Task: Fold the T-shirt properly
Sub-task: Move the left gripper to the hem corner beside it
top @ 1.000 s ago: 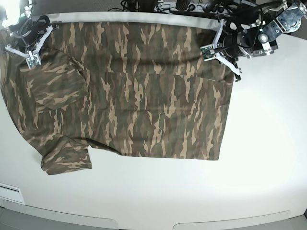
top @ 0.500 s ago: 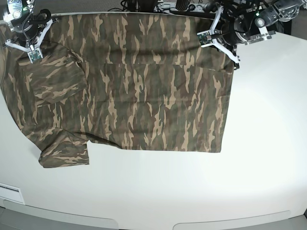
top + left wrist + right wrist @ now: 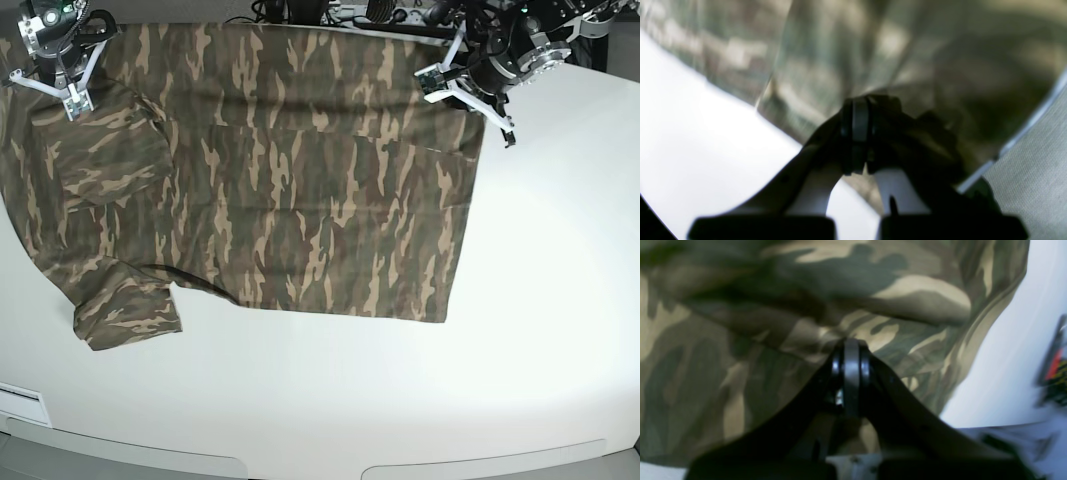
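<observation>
1. Found the T-shirt (image 3: 280, 180) spread on the white tabletop (image 3: 540, 300), reaching from the far edge toward the middle, with one sleeve (image 3: 125, 315) lying loose toward the near left corner.
2. Noted the right gripper (image 3: 851, 350) at the far left corner, fingers (image 3: 851, 373) pressed together and pinching a bunched ridge of camouflage cloth.
3. Noted the left gripper (image 3: 858, 110) near the far edge toward the right, fingers (image 3: 858, 133) likewise pressed together; cloth gathered over and around the tips, judged a pinch on the shirt's edge, though the view was blurred.
4. Judged both grips set along the garment's far edge so as to keep it taut and carry that edge as one straight line; the cloth between the two lay flat and largely unwrinkled.
5. Judged the fold not yet complete: body open, a partial crease visible across the upper right portion only.
6. Flagged the loose sleeve as likely to drag or bunch.
</observation>
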`<state>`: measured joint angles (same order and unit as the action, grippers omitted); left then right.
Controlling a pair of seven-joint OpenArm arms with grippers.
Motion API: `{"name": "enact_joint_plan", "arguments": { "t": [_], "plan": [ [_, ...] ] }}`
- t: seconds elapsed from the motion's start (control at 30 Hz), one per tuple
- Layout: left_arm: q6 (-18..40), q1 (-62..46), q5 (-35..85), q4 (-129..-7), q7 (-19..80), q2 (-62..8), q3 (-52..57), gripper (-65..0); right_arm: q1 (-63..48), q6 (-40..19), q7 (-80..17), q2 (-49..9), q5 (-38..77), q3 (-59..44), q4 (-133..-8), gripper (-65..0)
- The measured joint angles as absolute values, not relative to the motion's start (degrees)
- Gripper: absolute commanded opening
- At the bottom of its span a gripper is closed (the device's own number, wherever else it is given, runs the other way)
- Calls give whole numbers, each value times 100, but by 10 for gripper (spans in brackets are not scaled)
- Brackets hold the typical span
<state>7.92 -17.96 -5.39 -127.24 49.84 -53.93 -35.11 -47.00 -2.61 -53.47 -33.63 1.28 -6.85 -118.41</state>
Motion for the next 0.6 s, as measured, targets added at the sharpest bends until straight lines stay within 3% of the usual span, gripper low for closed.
{"name": "enact_joint_plan", "arguments": {
  "t": [0.2,0.3,0.4,0.47,0.6],
  "plan": [
    [738,-1815,-541,-13266,4952,-5382,-3511,-650,-4740,5,-5186,-3352,-414,-681,-12169,-650],
    [30,-1874,-821,-13399,4950,-5384,-3514,-650,-4744,261,-5188,-3347,-635,-679,-12381,-650],
    [-523,-1872,-1074,-13399,4724,-5354,-3352,-650,-4729,683,-5190,-3354,-1133,-679,-12582,-551],
    [-593,-1841,-1020,-13402,4584,-5271,-3004,-650,-4678,958,-5190,-3350,-1492,-681,-12711,-489],
    [-585,-1660,-366,-13371,4425,-5162,-1852,-650,-4445,1166,-5236,-3350,-1942,-681,-12862,-465]
  ]
}}
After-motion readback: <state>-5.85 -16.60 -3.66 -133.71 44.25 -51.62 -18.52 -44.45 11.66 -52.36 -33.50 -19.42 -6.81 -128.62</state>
